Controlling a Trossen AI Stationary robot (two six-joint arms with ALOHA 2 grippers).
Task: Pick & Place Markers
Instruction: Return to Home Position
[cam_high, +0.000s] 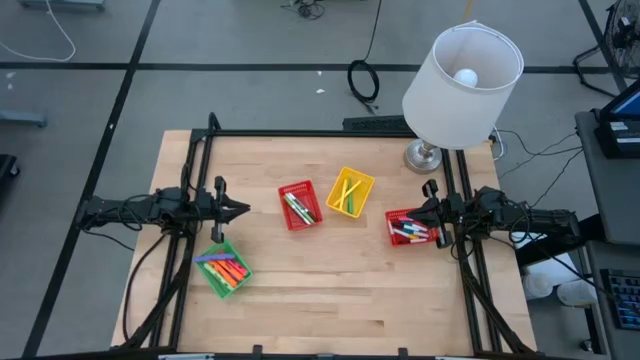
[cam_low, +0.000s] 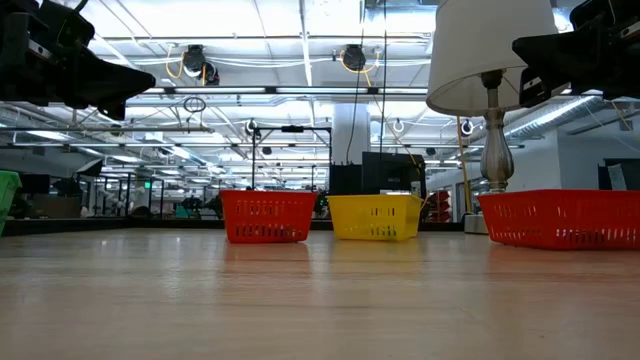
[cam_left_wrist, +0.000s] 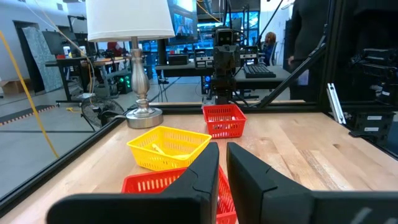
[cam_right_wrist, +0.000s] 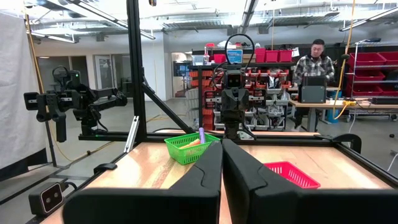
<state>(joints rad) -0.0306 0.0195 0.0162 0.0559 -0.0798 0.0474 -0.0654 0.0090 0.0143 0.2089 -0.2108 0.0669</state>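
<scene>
Both arms sat raised at opposite ends of the table, pointing at each other. The left gripper (cam_high: 242, 209) hung between the green basket (cam_high: 210, 281) and the left red basket (cam_high: 295, 186); its fingers were all but closed with only a thin slit between them, and it held nothing. The right gripper (cam_high: 424, 212) hung over the rim of the right red basket (cam_high: 391, 223), fully shut and empty. There were four baskets: two red, one yellow (cam_high: 368, 186), one green. All markers (cam_high: 228, 268) in view lay inside baskets. Orange, pink and purple ones were in the green basket, green and white-barrelled ones in the left red, yellow ones in the yellow, and a small bunch of white ones with coloured parts in the right red. Per-basket counts couldn't be read. One table lamp (cam_high: 462, 70) stood at the corner beside the right arm. More than one person (cam_right_wrist: 317, 62) was in the room beyond the table.
</scene>
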